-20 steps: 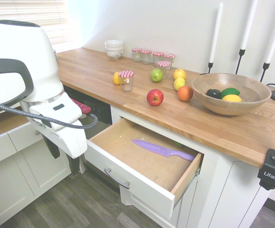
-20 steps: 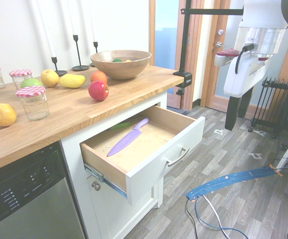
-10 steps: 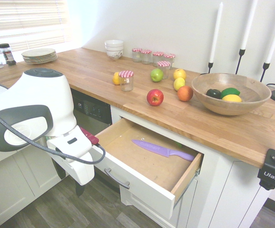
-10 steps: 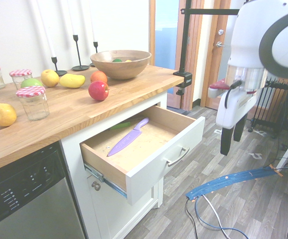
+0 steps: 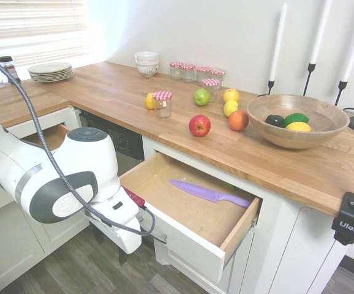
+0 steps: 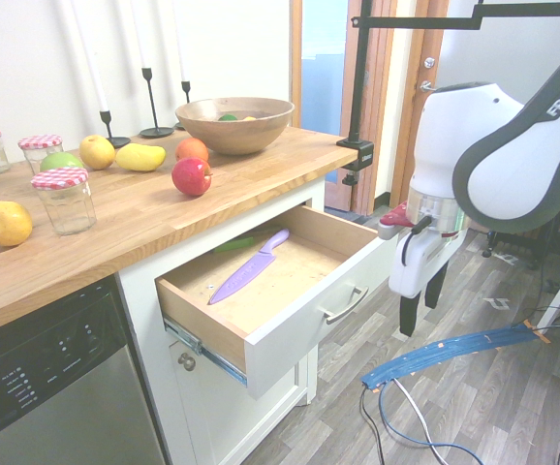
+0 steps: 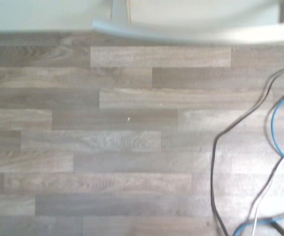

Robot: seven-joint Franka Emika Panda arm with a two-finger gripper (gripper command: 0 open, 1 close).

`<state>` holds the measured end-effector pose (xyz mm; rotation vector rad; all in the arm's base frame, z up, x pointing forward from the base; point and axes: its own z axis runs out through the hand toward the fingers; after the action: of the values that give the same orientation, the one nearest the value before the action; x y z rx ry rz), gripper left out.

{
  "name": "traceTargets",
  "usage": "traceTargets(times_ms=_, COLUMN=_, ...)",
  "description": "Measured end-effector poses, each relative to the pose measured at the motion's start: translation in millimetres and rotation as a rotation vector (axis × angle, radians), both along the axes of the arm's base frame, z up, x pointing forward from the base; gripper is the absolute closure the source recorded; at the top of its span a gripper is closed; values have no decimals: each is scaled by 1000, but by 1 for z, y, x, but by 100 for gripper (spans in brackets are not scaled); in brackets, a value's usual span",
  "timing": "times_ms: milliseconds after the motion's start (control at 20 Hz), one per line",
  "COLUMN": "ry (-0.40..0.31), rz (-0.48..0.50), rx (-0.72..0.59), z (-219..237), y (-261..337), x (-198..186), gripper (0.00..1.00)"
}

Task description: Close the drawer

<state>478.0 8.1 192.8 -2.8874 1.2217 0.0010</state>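
Drawer [image 6: 290, 310] open, fingers [image 6: 425, 308] just beside front

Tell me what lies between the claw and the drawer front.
Nothing: in the second exterior view only bare floor shows between the claw and the drawer front, just past its handle.

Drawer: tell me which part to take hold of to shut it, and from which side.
Go for the drawer by its curved silver handle, or simply press on the white front. Come from the room side, facing the cabinet: the drawer stands pulled well out and the handle bows outward, leaving room behind it. The gripper hangs open just off that front, pointing down.
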Motion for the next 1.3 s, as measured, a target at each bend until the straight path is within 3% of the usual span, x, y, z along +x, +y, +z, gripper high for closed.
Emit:
traceTargets(times_ms=250, ry=-28, rz=6, rx=-7, z=-6, y=8, x=24, gripper=100)
traceTargets(times_ms=1300, ry=-52, rz=-23, rx=-25, z=-9, y=-3, x=46, gripper=100)
